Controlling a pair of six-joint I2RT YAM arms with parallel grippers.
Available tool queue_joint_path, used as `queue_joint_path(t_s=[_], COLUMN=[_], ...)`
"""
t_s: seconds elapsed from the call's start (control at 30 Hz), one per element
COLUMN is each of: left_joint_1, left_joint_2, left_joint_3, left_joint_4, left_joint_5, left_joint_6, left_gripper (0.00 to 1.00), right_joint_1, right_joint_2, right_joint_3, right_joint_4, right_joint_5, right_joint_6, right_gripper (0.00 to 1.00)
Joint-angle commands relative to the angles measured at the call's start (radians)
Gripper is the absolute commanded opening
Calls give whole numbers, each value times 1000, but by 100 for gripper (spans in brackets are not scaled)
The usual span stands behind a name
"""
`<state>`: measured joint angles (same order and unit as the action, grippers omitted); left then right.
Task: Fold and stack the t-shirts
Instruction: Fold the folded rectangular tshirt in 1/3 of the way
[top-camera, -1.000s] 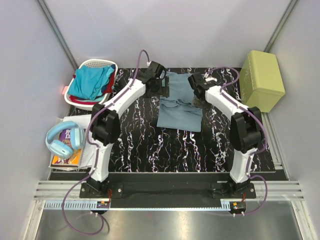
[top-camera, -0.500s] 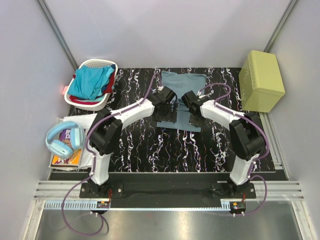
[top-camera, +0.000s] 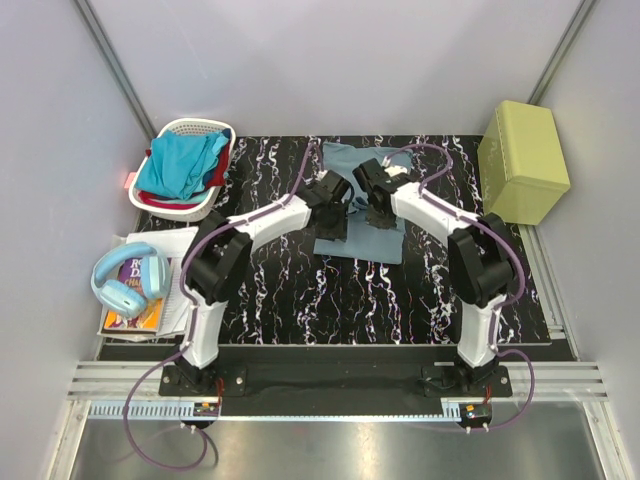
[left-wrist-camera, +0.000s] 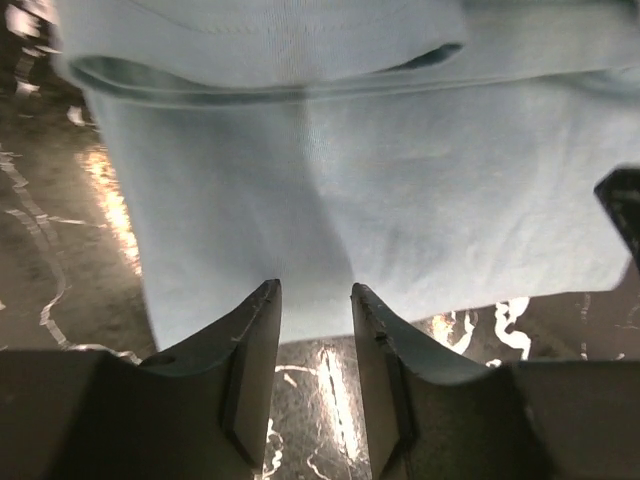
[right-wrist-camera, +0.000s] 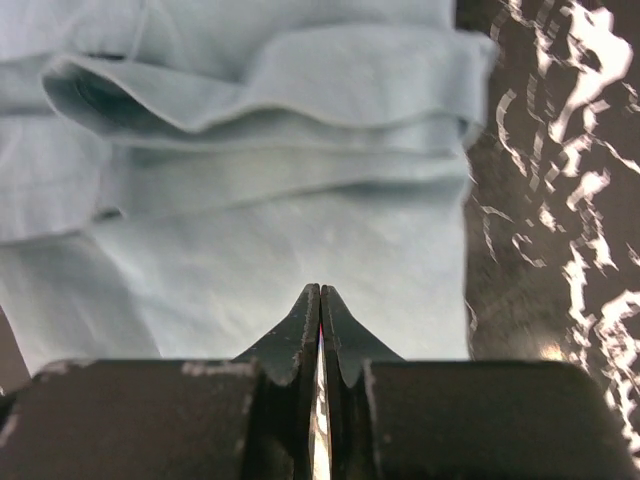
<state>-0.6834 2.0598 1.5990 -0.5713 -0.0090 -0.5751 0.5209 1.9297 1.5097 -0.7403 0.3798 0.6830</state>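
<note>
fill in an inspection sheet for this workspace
surface: black marbled table, no spills seen
job's things: grey tee part folded on table; turquoise tee and red tee in basket
clutter: headphones on books, left; green box, far right
grippers: left gripper open at grey tee's edge; right gripper shut, tips at it
cables: purple cables along both arms, looping by bases
surroundings: grey walls, nothing else seen

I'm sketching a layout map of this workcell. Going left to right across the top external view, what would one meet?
blue headphones → white laundry basket → grey-blue t-shirt → yellow-green box
</note>
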Motion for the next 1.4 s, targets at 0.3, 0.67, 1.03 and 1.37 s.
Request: queue_joint_path(t_s=[0.3,0.67,1.03,1.37], left_joint_1=[45,48,47,45], left_joint_2=[92,102,74,-153], left_joint_3=[22,9,-40,-94], left_joint_4=[7,4,5,11], left_joint_5=[90,101,92,-104], left_joint_6=[-3,1,15,23], left_gripper=[37,37,40,99], right_joint_1=[-27,-84,-150,-134], right_joint_2=[192,346,506,185], right_joint_3=[178,414,730,551], right_joint_4=[1,-45,-114,-79], right_joint_5=[1,16,24,-11], right_joint_6=[-36,-79,-126,-132], right_gripper=[7,8,14,48])
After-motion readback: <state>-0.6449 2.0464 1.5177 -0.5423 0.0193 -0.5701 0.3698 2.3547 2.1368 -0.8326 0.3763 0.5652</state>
